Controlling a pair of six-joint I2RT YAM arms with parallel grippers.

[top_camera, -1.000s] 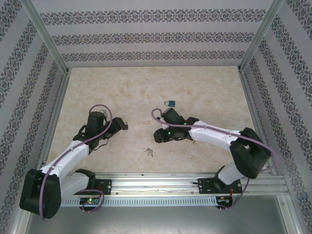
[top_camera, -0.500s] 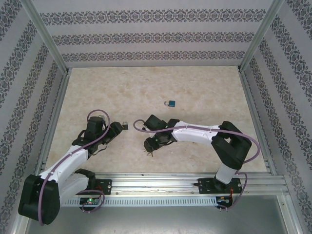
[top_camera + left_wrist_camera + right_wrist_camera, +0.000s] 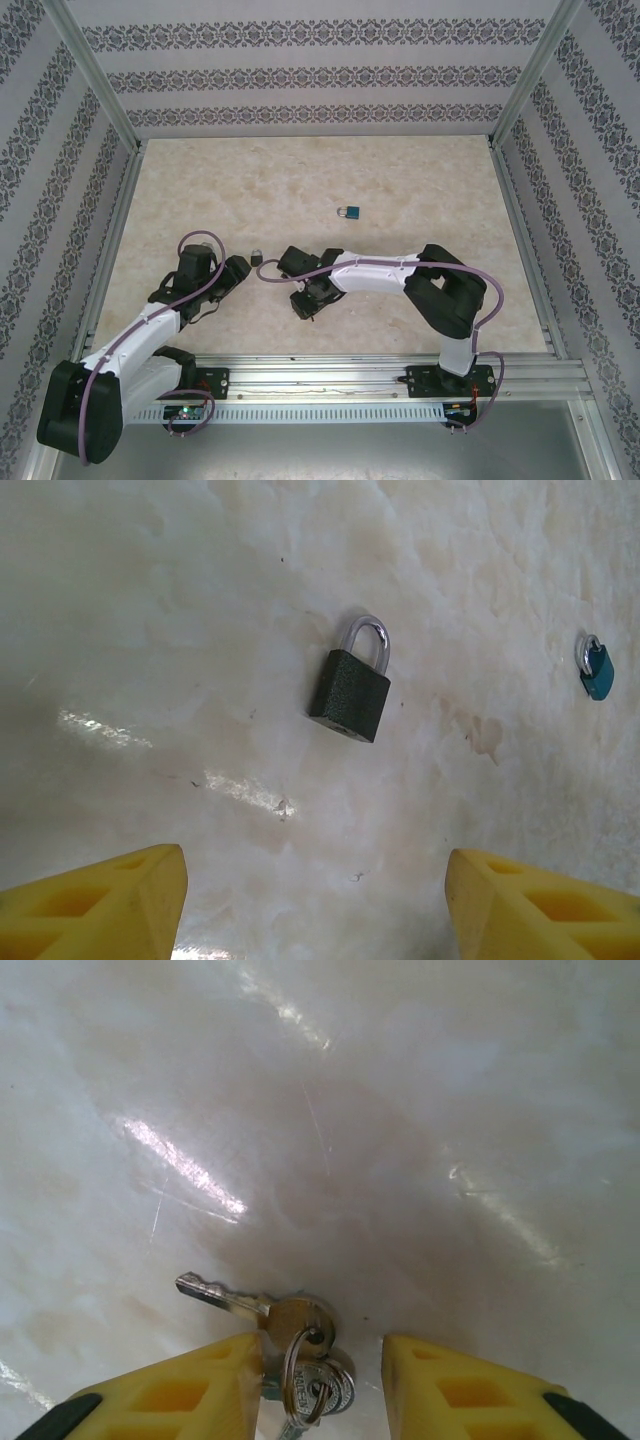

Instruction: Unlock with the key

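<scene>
We've got the right pincer [image 3: 322,1385] spread astride the key bunch [image 3: 300,1345] by the near edge of the surface [image 3: 420,170], ready to pinch; left pincer [image 3: 315,900], also spread, faces the black padlock [image 3: 350,692] to steady it.

My left arm [image 3: 150,325] and right arm [image 3: 375,270] wear white shells with black joints. A purple cable [image 3: 203,231] trails each; I see yellow fingers [image 3: 100,905].
</scene>
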